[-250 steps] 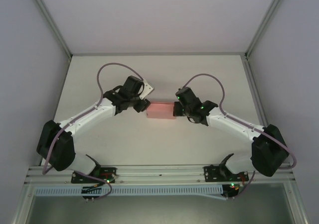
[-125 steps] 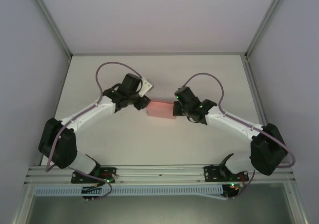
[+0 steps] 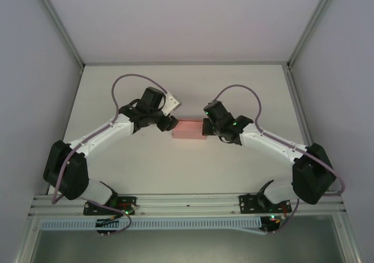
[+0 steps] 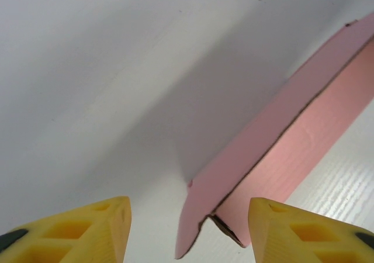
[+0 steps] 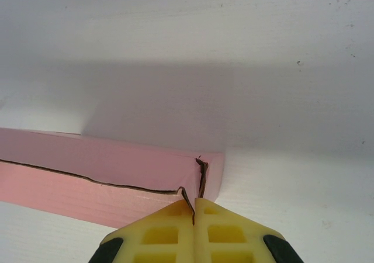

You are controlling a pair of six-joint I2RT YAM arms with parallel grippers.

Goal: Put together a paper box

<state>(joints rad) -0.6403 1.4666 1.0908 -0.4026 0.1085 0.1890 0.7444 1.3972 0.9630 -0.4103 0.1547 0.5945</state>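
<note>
Over the last second your left end effector (image 3: 169,123) has edged a little closer to the left end of the pale pink folded card box (image 3: 189,128), its wrist turning slightly, while the right end effector (image 3: 205,125) has nudged in against the opposite end. The box itself has not shifted and has its upper edge well above the middle of the white surface (image 3: 175,87), between the two arms. In the left wrist view the yellow fingers stand spread wide, the box's loose end corner sitting in the gap between them and touching neither. In the right wrist view the yellow fingers are pressed together at the box's near corner, and a cut edge of the card runs into their seam, so they appear to be pinching a flap there. The body looks folded, but the open seams along the long side and at both ends suggest the closing flaps are not yet tucked. With the right side anchoring the box, the left is placed to work its end flap next.
</note>
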